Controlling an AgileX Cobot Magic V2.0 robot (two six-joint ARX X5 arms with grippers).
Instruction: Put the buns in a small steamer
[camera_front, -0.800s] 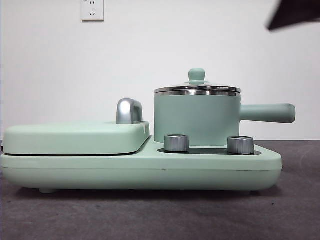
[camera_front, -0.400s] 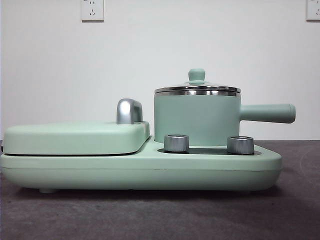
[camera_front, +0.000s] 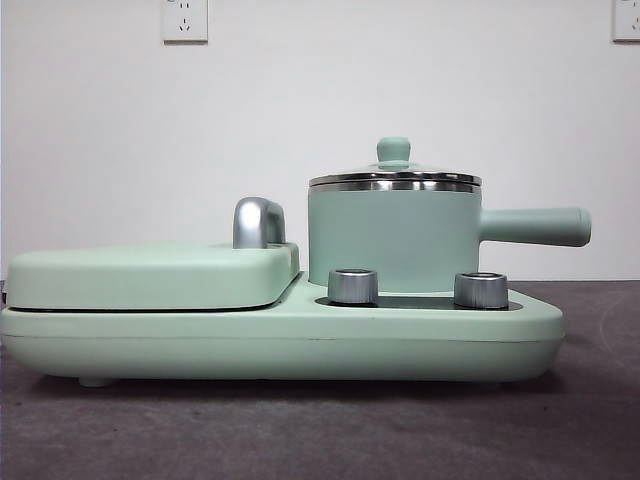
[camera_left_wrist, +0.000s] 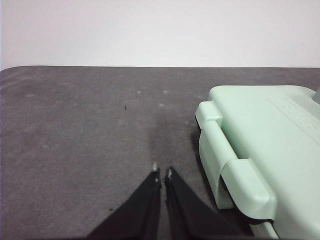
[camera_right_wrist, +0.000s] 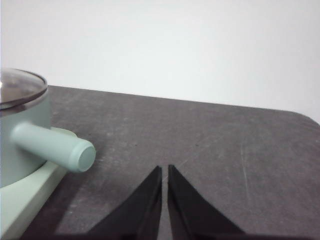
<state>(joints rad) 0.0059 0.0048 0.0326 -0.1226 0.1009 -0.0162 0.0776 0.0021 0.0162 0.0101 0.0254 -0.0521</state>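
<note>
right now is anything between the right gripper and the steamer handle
No. In the right wrist view only bare dark table separates the right gripper from the steamer handle.

The small steamer (camera_front: 394, 238) has its glass lid (camera_front: 394, 176) on, so from the front I cannot see what is inside it. In the right wrist view the steamer is cut by the picture's edge and only part of the lid shows, too reflective to see through. The grill plate (camera_left_wrist: 265, 150) runs out of the left wrist view. The wall sockets (camera_front: 185, 20) are cropped, perhaps half visible.
</note>
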